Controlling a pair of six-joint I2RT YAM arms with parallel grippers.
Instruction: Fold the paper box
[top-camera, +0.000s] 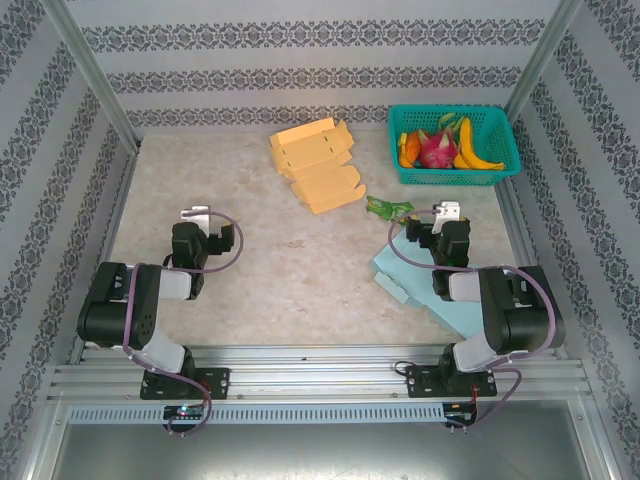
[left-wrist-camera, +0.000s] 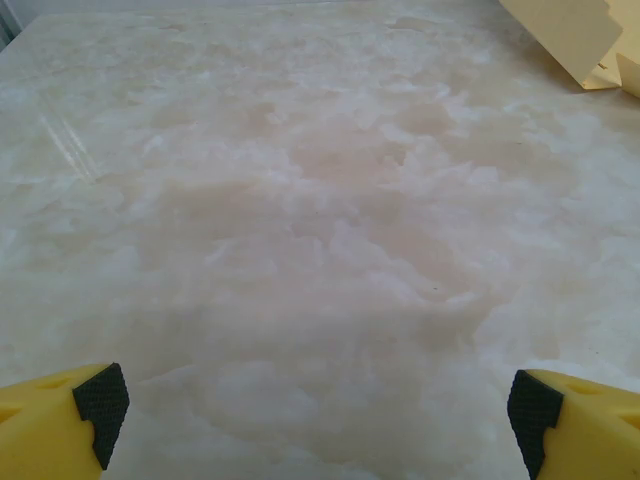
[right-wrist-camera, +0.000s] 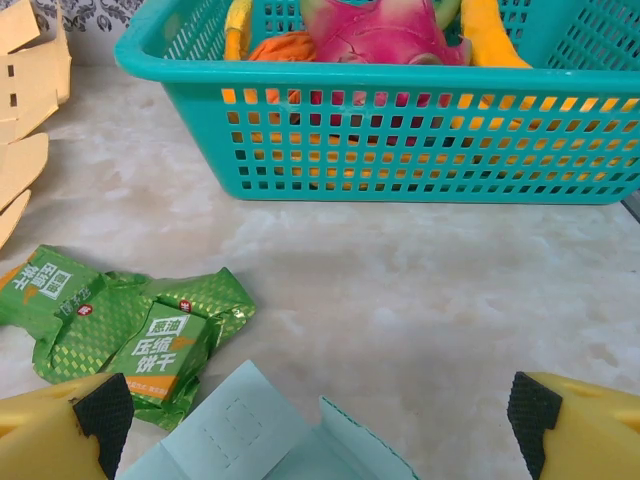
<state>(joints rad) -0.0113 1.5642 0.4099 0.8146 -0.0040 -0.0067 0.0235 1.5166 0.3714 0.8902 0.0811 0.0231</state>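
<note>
An unfolded orange-yellow paper box (top-camera: 318, 165) lies flat at the back middle of the table; its corner (left-wrist-camera: 570, 35) shows far right in the left wrist view and its flaps (right-wrist-camera: 25, 110) at the left edge of the right wrist view. A second flat sheet, a pale blue paper box (top-camera: 420, 280), lies under my right arm, its flaps (right-wrist-camera: 260, 440) just ahead of my right gripper (right-wrist-camera: 315, 410). That gripper (top-camera: 447, 215) is open and holds nothing. My left gripper (top-camera: 205, 222) hovers over bare table at the left, open and empty (left-wrist-camera: 315, 410).
A teal basket (top-camera: 455, 175) with a dragon fruit, bananas and an orange stands at the back right; its wall (right-wrist-camera: 380, 120) faces the right gripper. Green snack packets (right-wrist-camera: 120, 320) lie between the two paper sheets (top-camera: 388, 208). Metal frame posts and patterned walls bound the table.
</note>
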